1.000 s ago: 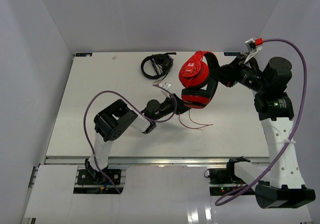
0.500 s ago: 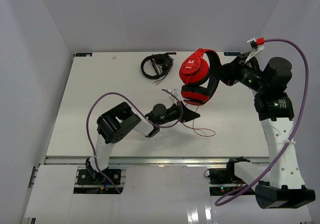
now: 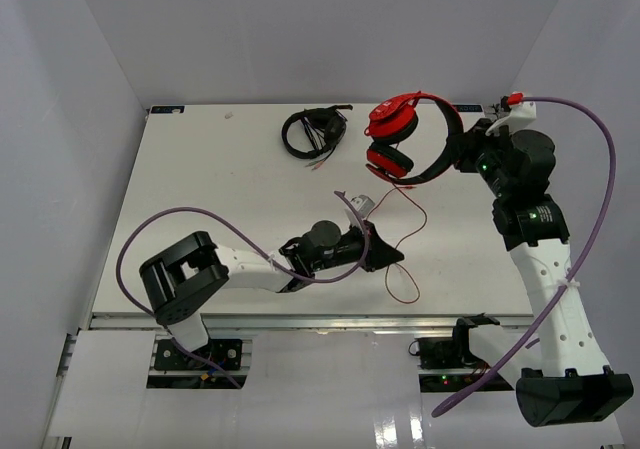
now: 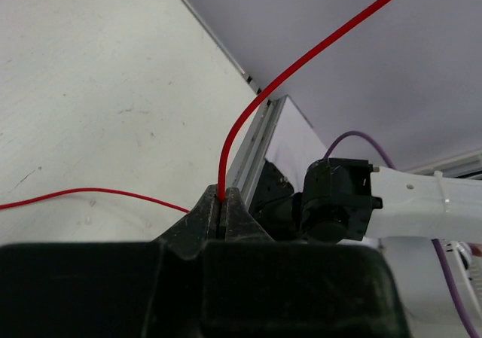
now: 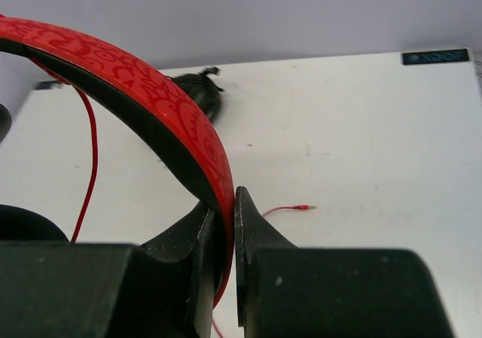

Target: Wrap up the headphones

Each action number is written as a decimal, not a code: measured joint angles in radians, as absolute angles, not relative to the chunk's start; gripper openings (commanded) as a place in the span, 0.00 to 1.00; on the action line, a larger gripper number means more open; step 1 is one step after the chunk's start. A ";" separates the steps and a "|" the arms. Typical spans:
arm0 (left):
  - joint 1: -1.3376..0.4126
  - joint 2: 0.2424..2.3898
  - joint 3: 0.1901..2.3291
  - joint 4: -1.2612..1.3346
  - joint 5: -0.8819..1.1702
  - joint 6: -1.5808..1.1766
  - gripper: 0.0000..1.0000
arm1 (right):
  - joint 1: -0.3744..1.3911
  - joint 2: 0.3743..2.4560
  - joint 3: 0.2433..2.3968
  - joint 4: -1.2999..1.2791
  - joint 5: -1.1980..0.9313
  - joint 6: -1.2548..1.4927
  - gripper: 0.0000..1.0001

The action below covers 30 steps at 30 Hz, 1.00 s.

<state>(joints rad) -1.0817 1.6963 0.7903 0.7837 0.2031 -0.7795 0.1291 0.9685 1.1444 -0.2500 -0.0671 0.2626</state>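
The red headphones [image 3: 392, 121] hang in the air over the far right of the table, ear cups to the left. My right gripper [image 3: 462, 155] is shut on their headband [image 5: 154, 89], which passes between the fingertips of the right gripper [image 5: 230, 202]. The thin red cable [image 3: 419, 218] drops from the cups and loops down to the table near the front edge. My left gripper [image 3: 397, 259] is low over the front middle of the table. In the left wrist view the left gripper [image 4: 223, 201] is shut on the cable [image 4: 248, 112], which rises up and away. The cable's plug end [image 5: 303, 207] lies on the table.
All-black headphones [image 3: 312, 131] with their cord lie at the far middle of the table, also visible as a dark shape [image 5: 199, 89] behind the headband. The table's front rail [image 4: 252, 153] is close by the left gripper. White walls enclose the table on three sides.
The left gripper has shut on the red cable and moved right and toward the front edge. The right arm has lowered the headphones and swung them back and to the right.
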 measured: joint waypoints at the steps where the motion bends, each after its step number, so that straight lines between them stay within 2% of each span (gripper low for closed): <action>1: -1.092 1.673 0.795 0.742 0.190 -0.761 0.00 | 0.140 0.966 1.120 -0.243 -0.021 0.242 0.08; 8: -1.172 1.560 0.833 0.468 0.125 -0.652 0.00 | 0.220 0.976 0.986 -0.172 0.273 0.112 0.08; 14: -1.227 1.485 0.866 0.273 0.094 -0.595 0.00 | 0.298 0.994 0.898 -0.051 0.437 0.002 0.08; 22: -1.251 1.488 1.000 0.092 0.126 -0.544 0.00 | 0.377 1.062 0.835 0.068 0.556 -0.125 0.08; 30: -1.262 1.534 1.285 -0.145 0.152 -0.441 0.00 | 0.415 1.106 0.745 0.130 0.558 -0.217 0.08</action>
